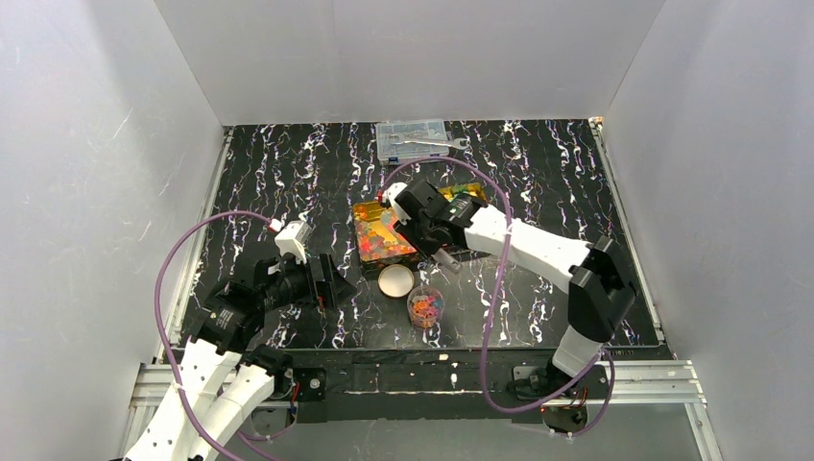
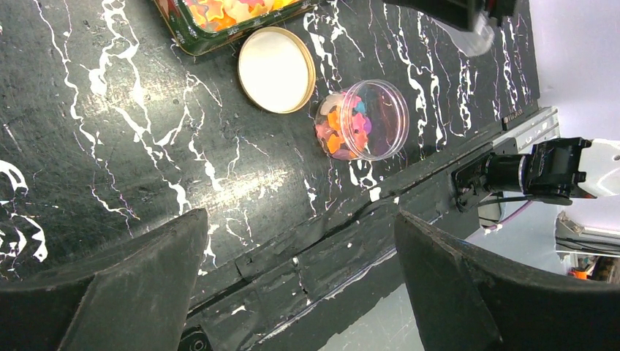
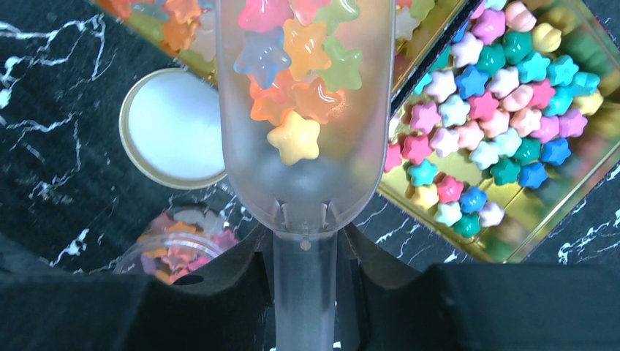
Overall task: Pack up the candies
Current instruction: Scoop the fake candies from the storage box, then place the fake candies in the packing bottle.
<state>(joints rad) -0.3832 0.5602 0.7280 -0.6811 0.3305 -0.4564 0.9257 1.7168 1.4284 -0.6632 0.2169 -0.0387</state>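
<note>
Item 1, right claw (image 3: 303, 272): it is closing narrowly on the handle of a clear plastic scoop (image 3: 303, 168) and holding it firmly. The bowl of the scoop is pointing away from the wrist and is carrying a load of star-shaped candies (image 3: 295, 137) in orange, yellow, pink, green and blue.

Item 2, off to one side of the scoop: a small clear jar (image 3: 179, 245) is standing open on the desk (image 2: 110, 146), with a shallow layer of mixed stars lying in its bottom. From the left wrist view it is looking well short of full. Its lid (image 2: 276, 69), gold-rimmed and white inside, is lying flat just beside it and is not touching it.

Item 3, the source: a gold-lined tin (image 3: 512, 219) is sitting beyond the lid. One compartment is holding pastel pink, blue, teal and white pieces (image 3: 490, 110), with bare floor showing at its near corner. The other compartment (image 1: 379, 235) is showing red and orange.

Item 4, left claw (image 2: 300, 252): it is gaping wide and gripping nothing, hanging over the near desk edge, well apart from the jar.

Item 5, far edge: a clear compartment box (image 1: 413, 139) is carrying a wrench (image 1: 437, 144) on top.

Progress, as judged: packing is partly under way. One scoopful is waiting to be tipped, more will likely be needed, and the lid is not yet on.
</note>
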